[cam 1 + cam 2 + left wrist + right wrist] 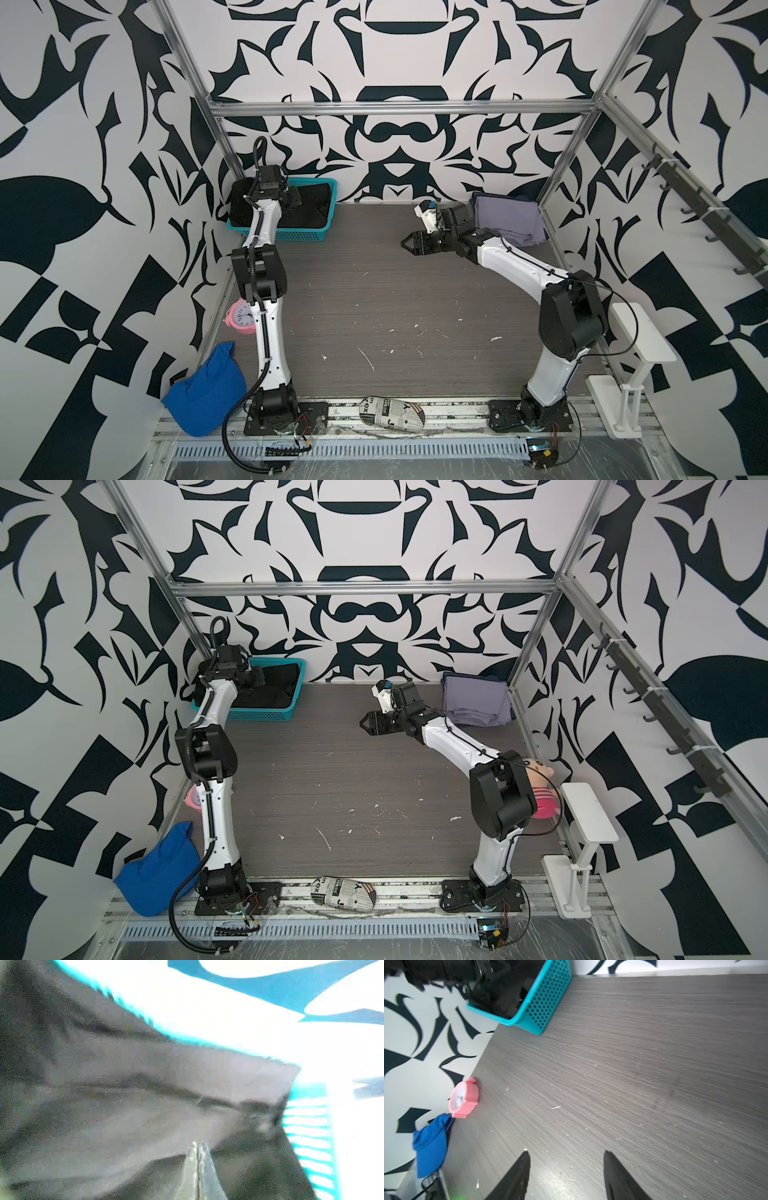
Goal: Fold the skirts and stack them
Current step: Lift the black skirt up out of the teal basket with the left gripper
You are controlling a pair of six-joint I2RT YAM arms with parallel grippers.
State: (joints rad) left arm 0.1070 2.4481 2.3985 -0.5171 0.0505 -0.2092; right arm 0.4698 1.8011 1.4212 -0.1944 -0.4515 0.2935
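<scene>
**Inspector:** Nearest item: the newspaper-print bundle on the front rail. It is no part of the job and lies clear of both arms. Where are the skirts?

**Assistant:** The black skirt lies in the teal basket at the far left corner of the desk. The lavender skirt lies folded at the far right corner. The denim one I cannot pick out with certainty.

**Inspector:** Pincers?

**Assistant:** The left pincer is down in the basket, closed right down, its tips at a fold of the black skirt. The blur hides whether cloth is actually caught. The right pincer stands partly open and empty above bare desk.

**Inspector:** Risks noted. With a thin or missed pinch the skirt would slip out on lifting. Too deep a bite could snag the basket's perforated wall and drag the basket along. The cloth looks limp and may come out bunched — a poor start for a fold. The right arm sits just beside the lavender skirt — a careless swing could disturb it.
</scene>
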